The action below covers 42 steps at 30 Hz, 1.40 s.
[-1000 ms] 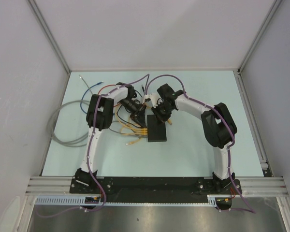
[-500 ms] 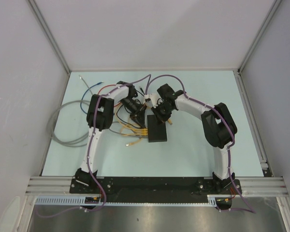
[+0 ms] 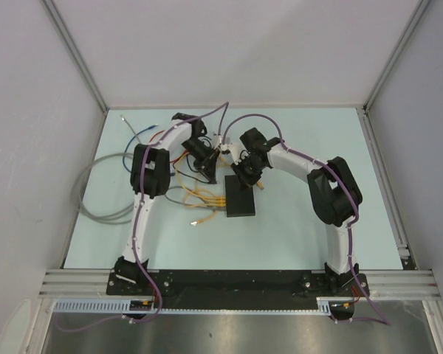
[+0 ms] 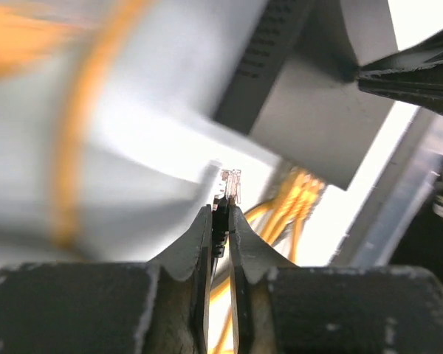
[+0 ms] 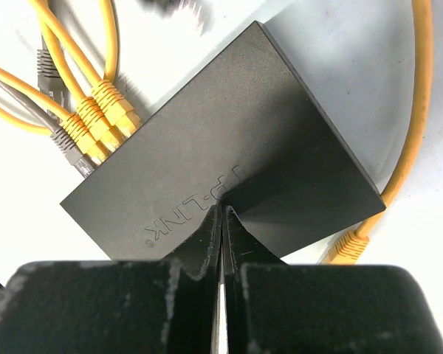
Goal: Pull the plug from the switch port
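Note:
The switch (image 3: 241, 196) is a flat black box in the middle of the table. It also shows in the right wrist view (image 5: 207, 147) and, blurred, in the left wrist view (image 4: 310, 110). Several yellow plugs (image 5: 100, 118) and a grey one sit in its ports on the left edge. My left gripper (image 4: 220, 210) is shut on a small dark plug with a clear tip (image 4: 229, 183), held in the air apart from the switch. In the top view the left gripper (image 3: 206, 162) is behind and left of the switch. My right gripper (image 5: 223, 212) is shut, its tips resting on the switch top.
Yellow cables (image 3: 199, 198) fan out left of the switch. A loose yellow plug (image 5: 347, 247) lies by its right corner. Grey cable loops (image 3: 103, 199) and thin blue and red wires (image 3: 136, 133) lie at the left and back left.
My left gripper has drawn back from the switch's port edge toward the rear of the table, with the plug in its jaws. The right gripper and the switch have stayed put.

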Each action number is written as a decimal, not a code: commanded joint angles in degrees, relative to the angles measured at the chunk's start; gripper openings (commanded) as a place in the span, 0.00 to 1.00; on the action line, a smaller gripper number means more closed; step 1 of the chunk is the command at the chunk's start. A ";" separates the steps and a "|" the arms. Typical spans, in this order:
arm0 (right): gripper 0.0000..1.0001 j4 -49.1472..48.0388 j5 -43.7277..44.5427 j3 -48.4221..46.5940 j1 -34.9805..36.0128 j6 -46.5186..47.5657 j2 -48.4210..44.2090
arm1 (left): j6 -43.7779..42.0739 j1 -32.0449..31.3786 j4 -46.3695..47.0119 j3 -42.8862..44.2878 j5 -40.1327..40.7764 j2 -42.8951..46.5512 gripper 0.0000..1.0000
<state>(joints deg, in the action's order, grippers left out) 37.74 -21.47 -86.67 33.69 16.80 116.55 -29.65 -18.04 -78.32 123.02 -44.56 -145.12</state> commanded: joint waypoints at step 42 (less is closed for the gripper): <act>0.00 3.66 4.60 1.68 -0.29 1.75 7.46 | 2.92 2.58 18.82 -9.72 -2.11 26.38 0.61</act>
<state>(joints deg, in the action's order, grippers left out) 37.89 -22.44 -87.61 33.56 16.73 117.40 -31.94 -13.76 -62.94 116.81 -34.89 -122.17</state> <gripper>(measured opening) 0.009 0.608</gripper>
